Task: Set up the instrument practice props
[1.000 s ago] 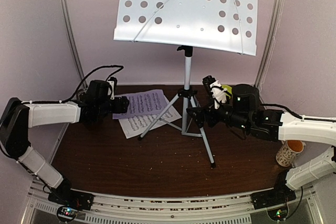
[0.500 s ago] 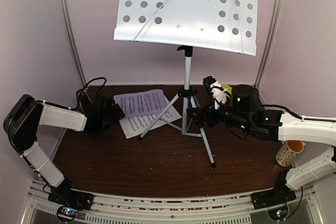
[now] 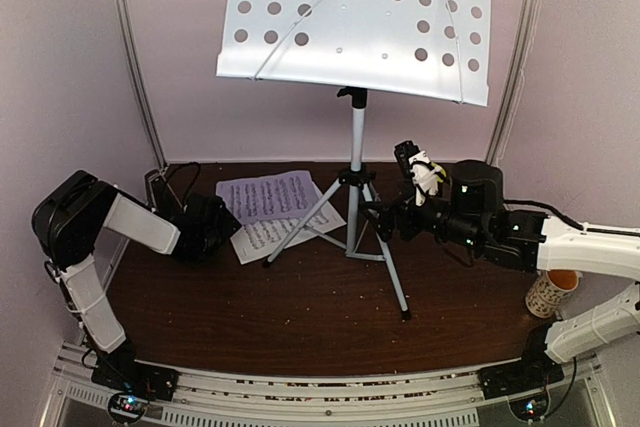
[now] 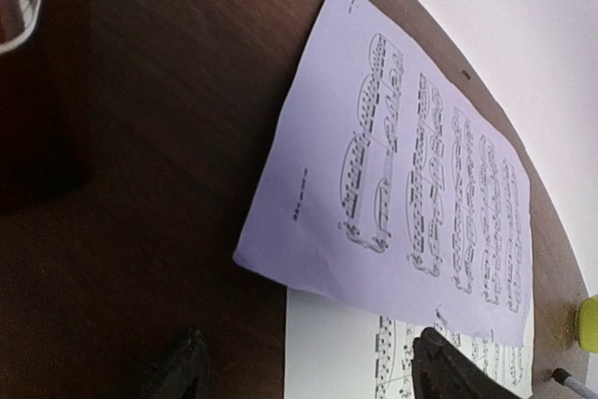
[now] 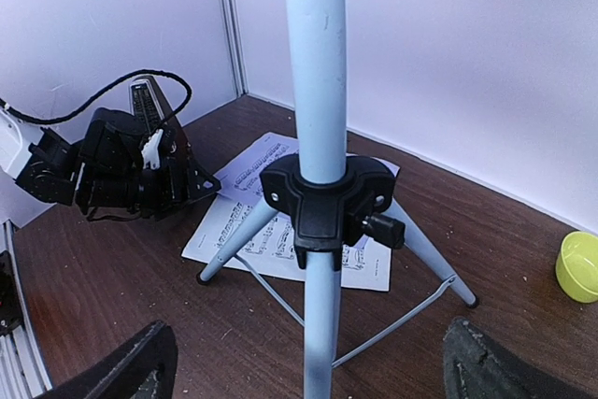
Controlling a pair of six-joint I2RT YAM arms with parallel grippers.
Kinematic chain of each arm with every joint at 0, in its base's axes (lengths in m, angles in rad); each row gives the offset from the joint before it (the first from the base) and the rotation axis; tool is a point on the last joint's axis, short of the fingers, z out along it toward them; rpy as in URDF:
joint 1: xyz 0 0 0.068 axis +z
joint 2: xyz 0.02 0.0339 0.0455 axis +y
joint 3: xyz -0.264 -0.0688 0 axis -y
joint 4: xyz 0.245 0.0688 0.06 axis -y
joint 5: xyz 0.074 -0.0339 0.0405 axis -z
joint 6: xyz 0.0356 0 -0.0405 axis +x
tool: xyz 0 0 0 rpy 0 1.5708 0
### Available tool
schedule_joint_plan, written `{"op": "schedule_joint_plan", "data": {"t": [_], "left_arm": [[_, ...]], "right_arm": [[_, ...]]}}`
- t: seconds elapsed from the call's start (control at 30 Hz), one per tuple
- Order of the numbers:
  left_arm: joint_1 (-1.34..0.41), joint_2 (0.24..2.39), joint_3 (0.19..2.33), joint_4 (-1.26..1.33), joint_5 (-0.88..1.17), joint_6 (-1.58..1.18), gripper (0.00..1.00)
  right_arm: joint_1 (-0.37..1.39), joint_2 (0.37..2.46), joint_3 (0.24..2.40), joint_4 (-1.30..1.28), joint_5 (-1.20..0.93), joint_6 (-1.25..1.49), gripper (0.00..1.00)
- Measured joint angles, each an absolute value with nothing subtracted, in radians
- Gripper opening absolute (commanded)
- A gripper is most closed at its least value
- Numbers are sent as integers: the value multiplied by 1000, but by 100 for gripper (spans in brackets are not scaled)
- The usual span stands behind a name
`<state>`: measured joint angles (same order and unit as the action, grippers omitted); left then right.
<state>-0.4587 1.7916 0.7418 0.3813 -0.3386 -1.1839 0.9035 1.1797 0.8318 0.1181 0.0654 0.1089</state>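
Ok, left claw (image 4: 313,376) spread and empty, lavender sheet (image 4: 411,184) just ahead atop the white sheet (image 4: 329,329), long axis running rightward along the back edge of the table (image 4: 140,156).

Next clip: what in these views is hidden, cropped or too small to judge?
- Metronome: right wrist view, the left arm covers its base.
- White sheet: top view, the lavender sheet covers part of it.
- Cup: top view, the right arm crosses its upper part.
- Green bowl: right wrist view, cut by the right edge.
- Printed notes: every view, too small or blurred to read.
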Motion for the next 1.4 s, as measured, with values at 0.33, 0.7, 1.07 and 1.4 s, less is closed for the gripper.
{"op": "schedule_joint_plan", "data": {"t": [0.33,0.7,1.07,1.4], "left_arm": [[-379,1883,744,590,-257,-1226,70],[-354,1969,790,664,-186,-1241,21],[-352,1858,762,633,-183,-1119,0],[-365,1543,794,503,-189,-778,0]], "right_arm": [[904,1179,832,125,65,117,100],[904,1179,832,124,66,120,100],[904,1130,832,104,67,120,100],[904,1087,832,78,52,108,100]]}}
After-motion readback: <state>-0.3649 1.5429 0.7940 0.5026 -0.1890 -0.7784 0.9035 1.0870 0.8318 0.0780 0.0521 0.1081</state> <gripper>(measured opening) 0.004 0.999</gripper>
